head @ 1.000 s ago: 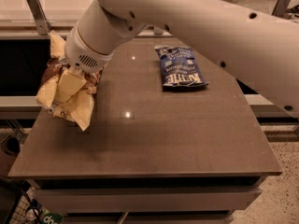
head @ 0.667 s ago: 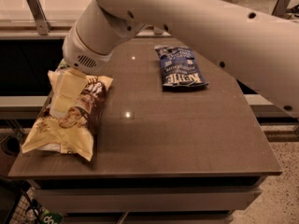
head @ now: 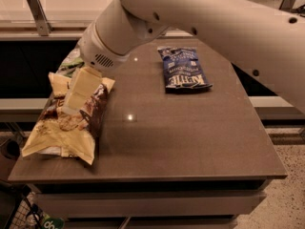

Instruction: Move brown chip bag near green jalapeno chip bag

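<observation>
Your end effector (head: 75, 95) is at the left side of the table (head: 190, 137), right over the far half of the brown chip bag (head: 66, 132). It hovers above the bag's upper face, pale against the brown print. From this angle you cannot tell whether it is spread or closed, but it has no hold on the bag.

The brown chip bag lies flat on the table along the left edge. Its pale yellow near end is fanned out close to the near-left corner, and its far end is tucked under your wrist.

Look just beyond that far end. The green jalapeno chip bag (head: 70, 61) peeks out from behind the arm (head: 200, 13), at the far-left edge of the table. Only a sliver of light green and white shows. The two bags are very close together, though you cannot tell if they touch, because the wrist covers the gap.

Over to the right, the dark blue Kettle bag (head: 183, 70) lies flat on the far middle of the table, well apart from both.
</observation>
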### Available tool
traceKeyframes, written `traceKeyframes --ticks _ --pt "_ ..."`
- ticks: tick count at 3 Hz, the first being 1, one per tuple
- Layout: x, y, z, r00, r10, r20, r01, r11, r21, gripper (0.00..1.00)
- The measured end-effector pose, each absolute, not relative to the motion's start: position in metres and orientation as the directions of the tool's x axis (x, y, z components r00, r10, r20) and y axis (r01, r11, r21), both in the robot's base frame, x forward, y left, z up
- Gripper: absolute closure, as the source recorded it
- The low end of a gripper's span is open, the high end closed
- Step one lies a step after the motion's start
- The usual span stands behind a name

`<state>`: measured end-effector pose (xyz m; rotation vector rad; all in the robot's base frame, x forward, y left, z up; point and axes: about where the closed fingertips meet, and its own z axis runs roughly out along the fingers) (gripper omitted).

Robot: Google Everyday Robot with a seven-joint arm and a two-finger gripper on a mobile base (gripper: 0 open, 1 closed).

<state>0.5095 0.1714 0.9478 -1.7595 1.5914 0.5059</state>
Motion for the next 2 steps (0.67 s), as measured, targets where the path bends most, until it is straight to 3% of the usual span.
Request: traceKeyframes --ticks 2 --pt "0.557 0.095 0.991 0.099 -0.671 -0.735 -0.923 0.214 -0.319 0.0"
